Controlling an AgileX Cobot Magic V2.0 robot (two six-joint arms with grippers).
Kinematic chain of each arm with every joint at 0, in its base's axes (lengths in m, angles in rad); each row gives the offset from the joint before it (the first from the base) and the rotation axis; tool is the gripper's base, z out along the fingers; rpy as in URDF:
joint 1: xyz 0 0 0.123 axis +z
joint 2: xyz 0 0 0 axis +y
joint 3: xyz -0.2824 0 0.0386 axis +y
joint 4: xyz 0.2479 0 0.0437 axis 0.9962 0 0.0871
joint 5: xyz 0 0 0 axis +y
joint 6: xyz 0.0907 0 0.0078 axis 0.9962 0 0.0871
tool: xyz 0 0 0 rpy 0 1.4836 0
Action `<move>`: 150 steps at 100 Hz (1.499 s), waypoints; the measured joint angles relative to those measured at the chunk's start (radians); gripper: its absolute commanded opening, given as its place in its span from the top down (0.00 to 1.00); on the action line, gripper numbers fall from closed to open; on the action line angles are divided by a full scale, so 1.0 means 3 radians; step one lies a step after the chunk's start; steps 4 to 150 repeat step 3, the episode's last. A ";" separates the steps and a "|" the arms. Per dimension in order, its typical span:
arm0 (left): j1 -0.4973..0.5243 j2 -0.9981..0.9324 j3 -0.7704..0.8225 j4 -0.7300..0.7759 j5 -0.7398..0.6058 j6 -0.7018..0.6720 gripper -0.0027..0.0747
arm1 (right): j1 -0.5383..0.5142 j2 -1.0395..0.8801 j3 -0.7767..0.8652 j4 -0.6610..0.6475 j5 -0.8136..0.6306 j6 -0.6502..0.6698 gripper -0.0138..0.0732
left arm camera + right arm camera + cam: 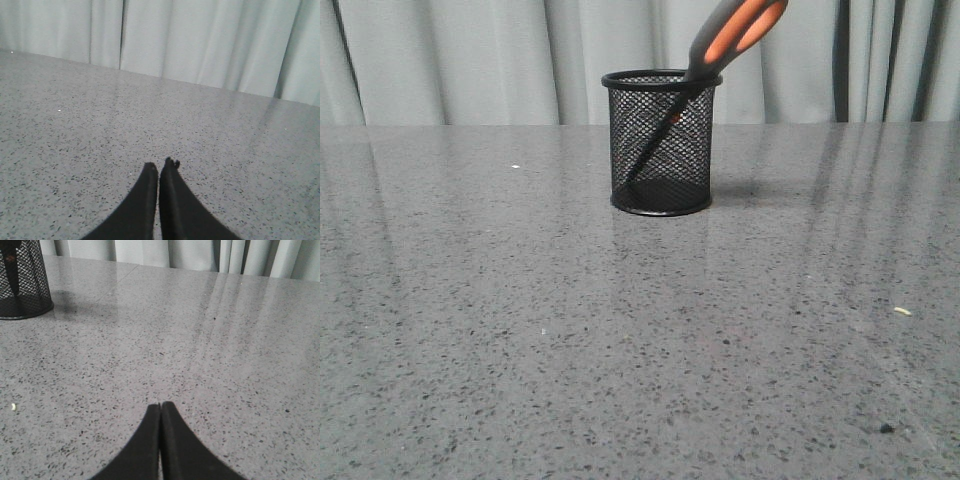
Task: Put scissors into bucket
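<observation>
Left gripper [158,169]: jaws pressed together, tips meeting, nothing between them. It hangs over bare grey speckled tabletop [100,130], with pale curtain [200,40] folds behind. Neither task thing shows in its wrist view.

Right gripper [160,406]: jaws likewise closed tip to tip, holding nothing, above the tabletop. The bucket [22,282] sits well apart from it, at the edge of that wrist view, upright on its base, cut off by the frame.

Front view: neither arm visible. The bucket [661,140] stands upright near the middle of the tabletop, toward the far side, close to the curtain. Black wire mesh, solid rim and base.

The scissors [720,45] are in the bucket, blades down. Dark blades show through the mesh, slanting from the rim on the robot's right down toward the base on the left. The handles, dark grey with orange lining, lean out over the rim up and to the right, the top cut off by the frame.

A few small pale specks [902,311] lie scattered on the tabletop, apart from the bucket.
</observation>
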 measured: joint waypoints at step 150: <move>0.0000 0.0000 0.0000 0.0000 0.0000 0.0000 0.99 | 0.0000 0.0000 0.0000 0.0000 0.0000 0.0000 0.93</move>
